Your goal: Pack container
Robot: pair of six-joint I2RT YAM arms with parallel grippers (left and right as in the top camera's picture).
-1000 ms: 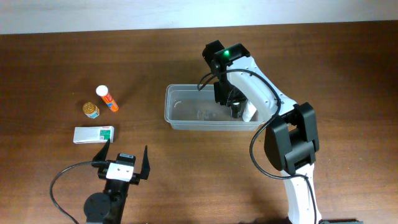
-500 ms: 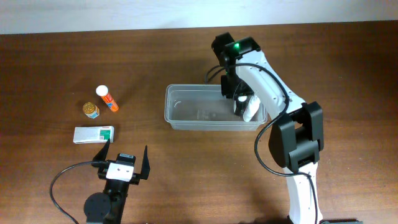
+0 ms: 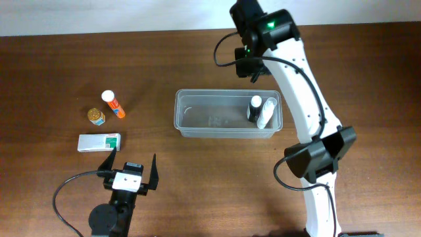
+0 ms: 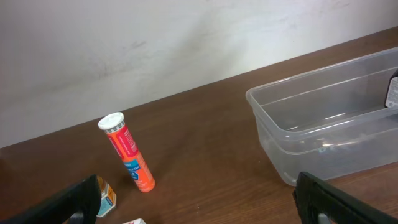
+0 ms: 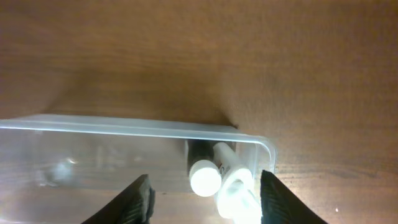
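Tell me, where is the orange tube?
In the overhead view the orange tube lies on the left side, well left of the container, close beside a small round jar, with a white box nearer the robot.

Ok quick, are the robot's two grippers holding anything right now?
Left gripper: open, holding nothing.
Right gripper: open, holding nothing.

The left arm (image 3: 108, 216) sat low at the near edge of the desk (image 3: 52, 79), left of centre. The left gripper (image 3: 135, 157) pointed level toward the far edge, its fingers (image 4: 336, 200) spread wide and empty. The right arm (image 3: 309, 112) rose from the near right side and reached high toward the far edge. Its wrist was bent so that the right gripper (image 5: 205, 198) faced straight down, jaws partly apart, gripping nothing.
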